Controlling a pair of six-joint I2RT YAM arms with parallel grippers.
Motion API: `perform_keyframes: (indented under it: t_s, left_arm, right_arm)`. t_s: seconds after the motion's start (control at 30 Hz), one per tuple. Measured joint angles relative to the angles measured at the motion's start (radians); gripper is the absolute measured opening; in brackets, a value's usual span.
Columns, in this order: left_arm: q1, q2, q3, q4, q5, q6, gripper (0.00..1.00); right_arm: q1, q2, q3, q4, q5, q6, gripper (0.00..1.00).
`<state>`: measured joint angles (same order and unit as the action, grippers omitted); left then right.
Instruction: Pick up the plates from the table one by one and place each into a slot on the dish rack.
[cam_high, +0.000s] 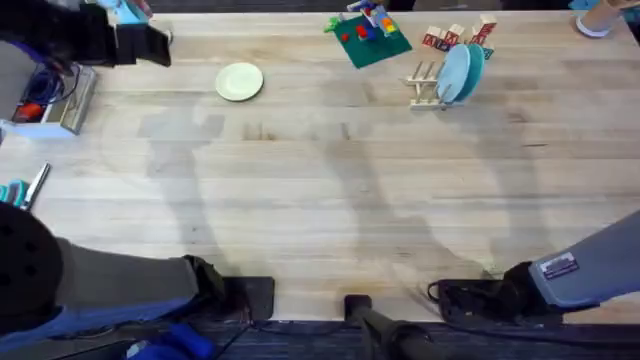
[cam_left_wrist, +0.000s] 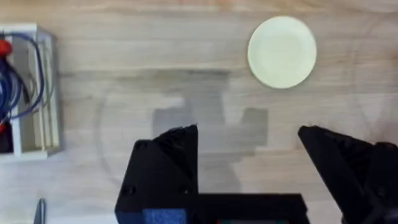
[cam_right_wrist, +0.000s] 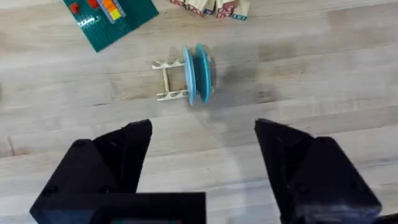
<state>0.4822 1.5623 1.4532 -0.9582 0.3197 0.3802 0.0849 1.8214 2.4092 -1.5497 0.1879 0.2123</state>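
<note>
A cream-white plate (cam_high: 239, 82) lies flat on the table (cam_high: 320, 200) at upper left. At upper right, blue plates (cam_high: 459, 73) stand upright in the dish rack (cam_high: 425, 84), beside a green baseplate (cam_high: 368, 38).

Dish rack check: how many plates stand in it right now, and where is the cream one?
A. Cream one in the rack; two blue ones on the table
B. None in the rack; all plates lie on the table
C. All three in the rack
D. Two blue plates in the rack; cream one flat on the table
D: two blue plates stand upright in the dish rack, while the cream plate lies flat on the table, apart from it.
</note>
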Motion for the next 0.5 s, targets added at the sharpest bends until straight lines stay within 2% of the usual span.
perform_keyframes:
  t_s: [0.13,0.33,0.5]
  left_arm:
    - [-0.061,0.000,0.000,0.055,0.008,-0.032,0.982]
    - [-0.185,0.000,0.000,0.170,0.002,-0.156,0.982]
    - [-0.253,0.000,0.000,0.221,0.035,-0.202,0.984]
  right_arm:
    - [0.000,0.000,0.000,0.000,0.000,0.000,0.995]
    - [0.000,0.000,0.000,0.000,0.000,0.000,0.996]
    - [0.000,0.000,0.000,0.000,0.000,0.000,0.996]
